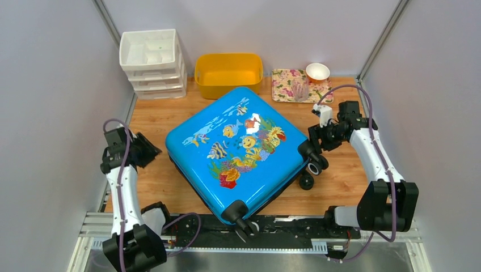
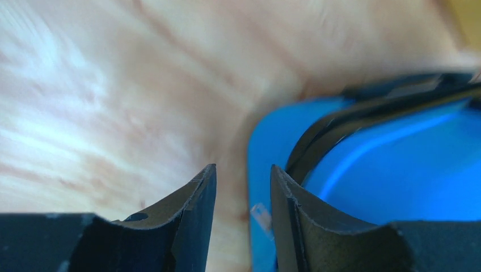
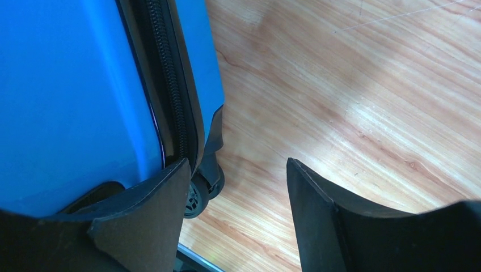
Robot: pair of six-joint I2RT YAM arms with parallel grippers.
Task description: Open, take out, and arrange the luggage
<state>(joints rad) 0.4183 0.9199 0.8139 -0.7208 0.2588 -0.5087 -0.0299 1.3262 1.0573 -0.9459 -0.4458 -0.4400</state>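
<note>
1. Top external view: the luggage lies flat and shut in the middle of the table. It is turned like a diamond, with the fish picture facing up and one corner pointing at the arms.
2. Its shell looks hard and shiny. I think it will not bend, and fingers could slip on the smooth top. It is big, so it is likely heavy for these arms.
3. A good place to take hold, I guess, is the black zipper that runs along the side. The wheels might let it roll if it is pushed.
4. The left gripper sits at the left corner. Its fingers are a little apart with nothing pinched. The blue edge is right beside one finger; I cannot tell if they touch.
5. The right gripper is by the right corner, near the wheels. Its fingers are spread wide and hold nothing.
6. Far back stand white drawers, a yellow tub, a flowered tray and a bowl.
</note>
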